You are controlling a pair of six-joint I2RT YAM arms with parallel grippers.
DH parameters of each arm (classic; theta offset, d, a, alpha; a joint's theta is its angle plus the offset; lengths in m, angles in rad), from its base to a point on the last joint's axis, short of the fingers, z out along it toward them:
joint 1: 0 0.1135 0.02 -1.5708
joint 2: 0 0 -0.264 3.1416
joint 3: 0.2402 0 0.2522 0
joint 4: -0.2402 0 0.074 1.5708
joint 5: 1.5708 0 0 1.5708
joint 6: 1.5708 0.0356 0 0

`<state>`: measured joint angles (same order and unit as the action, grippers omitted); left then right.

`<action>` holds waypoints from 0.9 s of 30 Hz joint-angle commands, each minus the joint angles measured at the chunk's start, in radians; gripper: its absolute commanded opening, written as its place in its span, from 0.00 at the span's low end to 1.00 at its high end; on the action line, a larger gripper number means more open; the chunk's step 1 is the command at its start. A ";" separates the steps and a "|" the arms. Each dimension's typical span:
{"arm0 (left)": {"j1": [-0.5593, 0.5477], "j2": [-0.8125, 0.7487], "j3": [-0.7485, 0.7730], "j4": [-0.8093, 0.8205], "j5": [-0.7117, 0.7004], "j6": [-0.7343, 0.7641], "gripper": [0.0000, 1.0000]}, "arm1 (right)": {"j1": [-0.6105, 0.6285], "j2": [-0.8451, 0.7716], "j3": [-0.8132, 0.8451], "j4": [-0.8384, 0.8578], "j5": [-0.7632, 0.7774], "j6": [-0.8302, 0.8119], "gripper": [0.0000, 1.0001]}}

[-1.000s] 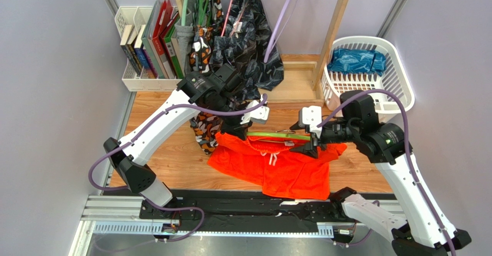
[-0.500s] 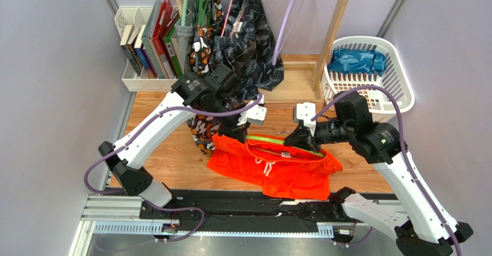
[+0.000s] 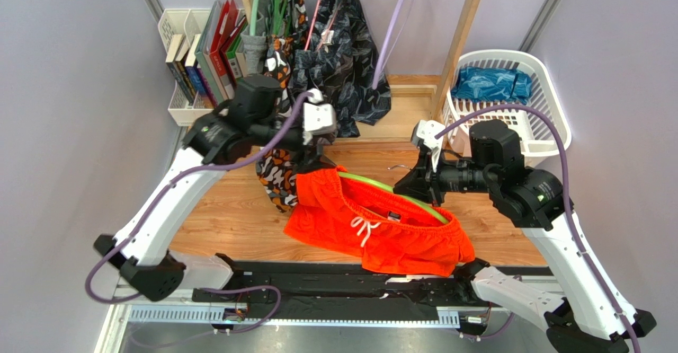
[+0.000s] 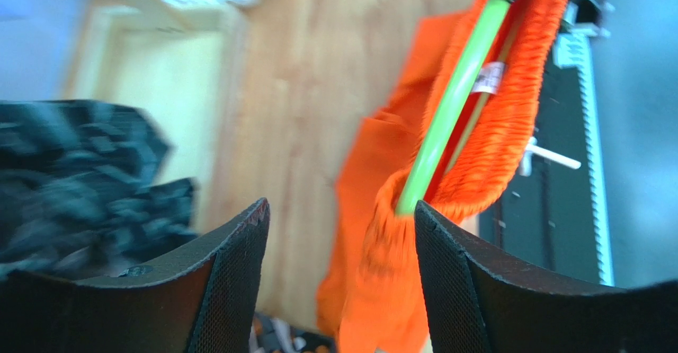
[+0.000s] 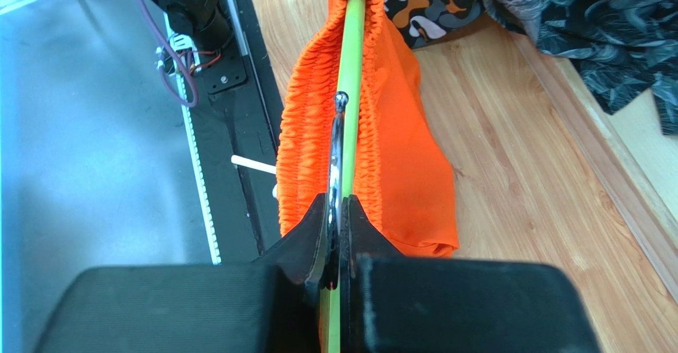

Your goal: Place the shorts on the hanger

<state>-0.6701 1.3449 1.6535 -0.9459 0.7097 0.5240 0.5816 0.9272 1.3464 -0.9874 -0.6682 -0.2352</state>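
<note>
The orange shorts (image 3: 374, 230) hang with their elastic waistband stretched over the lime-green hanger (image 3: 387, 188), a little above the wooden table. My right gripper (image 3: 410, 184) is shut on the hanger's middle, at the metal hook; in the right wrist view its jaws (image 5: 338, 206) pinch the hook and the hanger's bar (image 5: 351, 75), with the shorts' gathered waistband (image 5: 302, 138) on both sides of it. My left gripper (image 3: 315, 160) is open above the shorts' left end. In the left wrist view its fingers (image 4: 231, 289) stand wide apart, and the shorts (image 4: 509, 122) and hanger (image 4: 453, 98) lie beyond them, untouched.
Black patterned shorts (image 3: 342, 51), a camo garment (image 3: 278, 174) and a lavender hanger (image 3: 394, 27) hang at the back. A white basket (image 3: 549, 106) stands at the right and a bin of books (image 3: 203, 59) at the left. A black rail (image 3: 358, 289) runs along the near edge.
My left gripper has opened, let go of the shorts' waistband and drawn up. My right gripper has shut on the hanger and tilted it, with the shorts now strung along it.
</note>
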 commanded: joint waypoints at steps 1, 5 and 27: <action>0.032 -0.115 -0.003 0.142 0.011 -0.065 0.70 | 0.006 -0.011 0.108 0.056 0.070 0.097 0.00; 0.023 -0.157 -0.006 0.174 0.013 -0.191 0.68 | 0.004 0.041 0.166 0.105 0.163 0.218 0.00; -0.071 -0.087 -0.022 0.397 -0.442 -0.691 0.58 | 0.201 0.298 0.491 0.007 0.883 0.671 0.00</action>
<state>-0.7441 1.2148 1.5486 -0.6159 0.4946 -0.0216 0.7174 1.2343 1.7618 -1.0683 0.0593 0.3698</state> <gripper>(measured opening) 0.600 0.027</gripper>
